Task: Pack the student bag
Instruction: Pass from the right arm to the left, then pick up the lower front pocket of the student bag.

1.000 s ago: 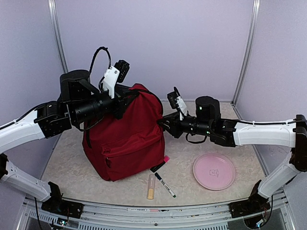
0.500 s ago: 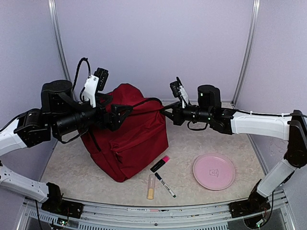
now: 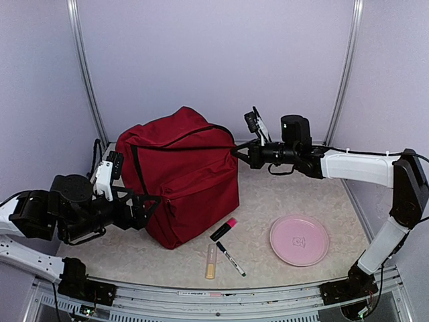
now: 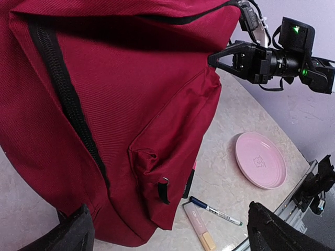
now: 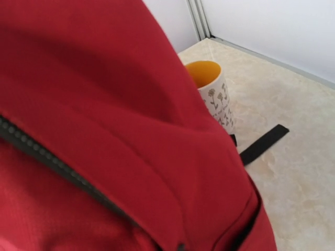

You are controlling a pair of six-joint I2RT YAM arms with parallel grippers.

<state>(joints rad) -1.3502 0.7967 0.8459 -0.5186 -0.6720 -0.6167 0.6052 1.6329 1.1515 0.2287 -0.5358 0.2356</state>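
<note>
The student bag (image 3: 181,171), dark red with black zippers, stands upright in the middle of the table and fills the left wrist view (image 4: 120,104). My left gripper (image 3: 144,204) hangs at the bag's front left corner, open wide with nothing between its fingers (image 4: 73,232). My right gripper (image 3: 236,153) is at the bag's upper right corner, shut on the bag where the black zipper line ends; it also shows in the left wrist view (image 4: 213,58). In the right wrist view red fabric (image 5: 104,130) hides my own fingers.
A pink highlighter (image 3: 223,229), a pen (image 3: 230,259) and a beige stick (image 3: 211,261) lie in front of the bag. A pink plate (image 3: 299,240) sits front right. Behind the bag stand a flowered mug (image 5: 212,97) and a black strap (image 5: 264,144).
My left gripper let go of the bag's top, opened, and dropped down to the front left. My right gripper shut on the bag's corner and moved back; the bag settled upright.
</note>
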